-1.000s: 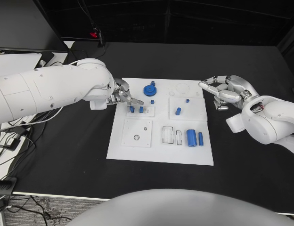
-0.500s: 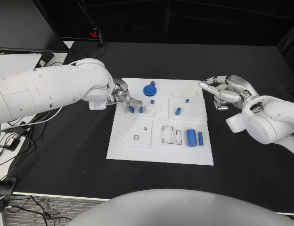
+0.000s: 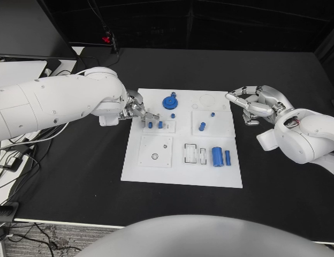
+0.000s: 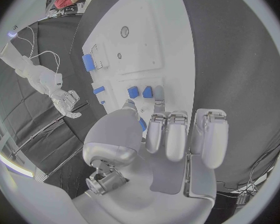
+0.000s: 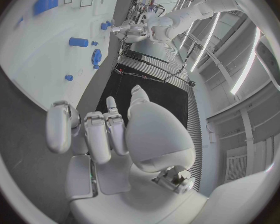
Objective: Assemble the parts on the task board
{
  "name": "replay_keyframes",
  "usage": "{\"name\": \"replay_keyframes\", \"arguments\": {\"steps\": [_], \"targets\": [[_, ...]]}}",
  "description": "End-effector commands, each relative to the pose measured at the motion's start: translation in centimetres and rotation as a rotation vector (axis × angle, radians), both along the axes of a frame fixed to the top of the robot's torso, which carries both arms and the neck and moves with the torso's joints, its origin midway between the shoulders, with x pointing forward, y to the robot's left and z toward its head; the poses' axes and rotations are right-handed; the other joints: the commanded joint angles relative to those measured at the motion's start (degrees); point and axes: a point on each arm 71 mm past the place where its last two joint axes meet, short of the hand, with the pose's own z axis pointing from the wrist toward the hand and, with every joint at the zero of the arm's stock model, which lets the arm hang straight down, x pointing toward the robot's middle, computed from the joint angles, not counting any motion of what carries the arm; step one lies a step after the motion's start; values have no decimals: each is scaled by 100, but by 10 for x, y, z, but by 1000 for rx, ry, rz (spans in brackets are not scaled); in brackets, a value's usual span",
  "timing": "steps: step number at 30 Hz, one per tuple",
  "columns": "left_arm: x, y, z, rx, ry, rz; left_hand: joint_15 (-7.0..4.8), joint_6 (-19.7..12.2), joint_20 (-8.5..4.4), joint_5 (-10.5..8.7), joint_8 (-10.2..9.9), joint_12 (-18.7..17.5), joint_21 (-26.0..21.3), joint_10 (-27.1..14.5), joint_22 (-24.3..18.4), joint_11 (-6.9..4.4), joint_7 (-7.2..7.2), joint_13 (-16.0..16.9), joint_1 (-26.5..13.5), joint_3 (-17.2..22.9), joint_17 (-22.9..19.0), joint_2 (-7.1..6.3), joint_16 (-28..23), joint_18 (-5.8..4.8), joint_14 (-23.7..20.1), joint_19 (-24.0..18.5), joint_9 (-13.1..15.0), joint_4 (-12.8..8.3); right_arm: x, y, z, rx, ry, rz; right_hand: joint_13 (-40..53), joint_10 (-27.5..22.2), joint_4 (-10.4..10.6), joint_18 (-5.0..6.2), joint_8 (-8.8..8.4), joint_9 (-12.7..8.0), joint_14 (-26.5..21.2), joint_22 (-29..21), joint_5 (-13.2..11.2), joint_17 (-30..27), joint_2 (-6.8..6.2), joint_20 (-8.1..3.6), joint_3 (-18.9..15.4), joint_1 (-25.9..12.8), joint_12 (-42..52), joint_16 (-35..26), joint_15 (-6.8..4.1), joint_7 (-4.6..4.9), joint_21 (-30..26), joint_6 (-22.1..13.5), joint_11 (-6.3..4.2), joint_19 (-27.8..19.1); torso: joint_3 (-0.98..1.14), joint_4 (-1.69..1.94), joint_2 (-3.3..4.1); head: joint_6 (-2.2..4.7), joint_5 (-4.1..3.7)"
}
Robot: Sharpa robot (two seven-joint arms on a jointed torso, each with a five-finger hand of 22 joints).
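Your left hand (image 3: 136, 111) sits at the white board's (image 3: 159, 171) left edge, fingers curled beside two small blue pegs (image 3: 154, 125); it grips nothing. Your right hand (image 3: 253, 105) hovers off the board's right edge, fingers apart, holding nothing. A blue gear (image 3: 170, 101) stands near the board's far edge.

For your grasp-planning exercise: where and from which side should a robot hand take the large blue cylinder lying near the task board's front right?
Probably across its round middle, from straight above: the large blue cylinder lies flat on the task board, with a thinner blue pin close beside it, leaving little side room.
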Motion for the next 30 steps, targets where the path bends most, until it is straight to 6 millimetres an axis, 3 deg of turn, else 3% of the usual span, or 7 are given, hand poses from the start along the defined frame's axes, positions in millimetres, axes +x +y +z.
{"name": "replay_keyframes", "arguments": {"steps": [1,15,19,21,24,25,30], "targets": [[0,-2,2,-28,-13,-6,22,30,11,23,40,25,18,597,1509,11,-4,1507,58,-25,1510,-6,5,-37,589,597,6,6,0,1,1,1,-5,4,1500,596,3,96,14,-5,617,565,25,1505,14,-1,-43,48,14,14,36,240,-26,-41,35,-41,2,-1,-3,-1,-7],[5,4,27,-284,-273,3,44,-153,19,32,-81,25,18,597,1509,49,45,1507,228,-114,1510,-81,5,-37,589,597,-63,9,0,0,1,0,-6,1,1500,596,3,96,14,-5,617,565,25,1505,14,-1,-43,48,14,14,36,240,-26,-41,35,-41,4,5,-5,-1,-21],[9,6,42,-437,-395,21,104,-339,75,111,-154,-51,-371,414,1320,118,120,1380,507,-250,1510,-162,5,102,589,138,-204,5,0,-1,1,0,-9,0,1500,596,2,95,22,-6,617,567,27,1505,17,0,-45,51,14,14,36,239,-24,-44,35,-38,-2,-1,-1,-1,-9],[10,6,47,-509,-436,30,141,-494,105,158,-190,-582,-534,-654,1250,170,169,628,689,-265,1510,-167,5,153,589,-45,-290,2,0,-1,1,2,-14,-1,1500,596,2,95,22,-6,617,567,27,1505,17,0,-45,51,14,14,36,239,-24,-44,35,-38,-5,-6,2,-1,-7],[12,5,53,-606,-490,24,233,-724,178,192,-267,-2549,-665,-3538,1205,272,275,-1552,920,-321,1510,-175,5,186,589,-191,-493,2,0,-1,2,4,-24,-2,1500,596,2,91,24,-6,617,576,27,1505,18,0,-45,52,14,14,36,239,-13,-44,34,-28,-4,-2,3,-1,-5],[12,4,55,-636,-507,19,266,-774,204,203,-293,-3072,-673,-3997,1206,306,304,-2042,1010,-337,1510,-186,5,187,589,-200,-567,4,0,-1,2,5,-27,-2,1500,596,2,90,25,-6,617,579,27,1505,18,0,-45,53,14,14,36,239,-9,-44,34,-25,-5,-3,2,-1,-6],[12,1,58,-739,-584,-20,389,-898,317,335,-405,-4456,-549,-4351,1265,448,435,-3385,1639,-378,1510,-360,5,146,589,-63,-910,7,0,-2,2,7,-37,-4,1500,596,1,88,29,-6,617,582,29,1505,19,0,-45,56,14,14,36,239,-5,-42,34,-21,-4,4,0,-1,-11]]}}
